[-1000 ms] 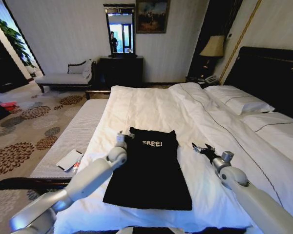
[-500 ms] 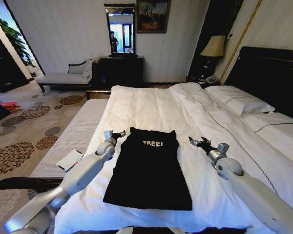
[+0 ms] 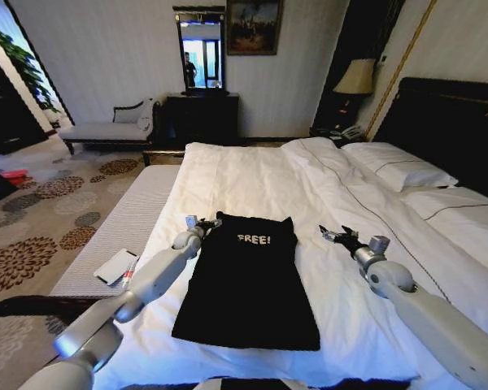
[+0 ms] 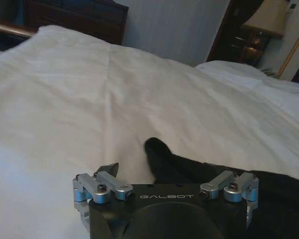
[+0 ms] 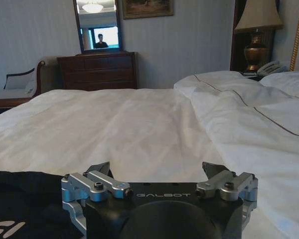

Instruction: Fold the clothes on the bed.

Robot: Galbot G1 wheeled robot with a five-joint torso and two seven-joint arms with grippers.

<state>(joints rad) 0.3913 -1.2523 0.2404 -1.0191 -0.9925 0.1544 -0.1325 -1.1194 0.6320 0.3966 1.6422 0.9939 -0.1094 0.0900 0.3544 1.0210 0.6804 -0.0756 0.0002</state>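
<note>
The bed (image 3: 260,175) carries a white duvet (image 3: 252,183) that runs from the foot of the frame to the white pillows (image 3: 398,166) against the dark headboard (image 3: 451,122). The duvet is mostly smooth, with soft creases and a raised fold on the pillow side. A grey bench (image 3: 118,231) stands alongside the bed on the robot's left and holds a small white flat object (image 3: 115,266). Beyond it lies patterned carpet (image 3: 41,211). A dark dresser (image 3: 199,118) with a mirror (image 3: 201,50) stands at the far wall, a framed picture (image 3: 253,26) hangs beside the mirror, and a lamp (image 3: 356,80) sits near the headboard.

The clothes (image 3: 248,280) lie flat on the duvet near the foot of the bed, directly ahead of the robot. The item is a single black garment, spread out, narrower at the far end and wider at the near end. White "FREE!" lettering sits near the far end. Two small corner peaks project at the far edge.

The left end effector (image 3: 202,223) is positioned at the far left corner of the garment, fingers spread; whether it touches the fabric cannot be determined. The right end effector (image 3: 335,235) hovers over bare duvet to the right of the garment, clear of the fabric, fingers spread.
</note>
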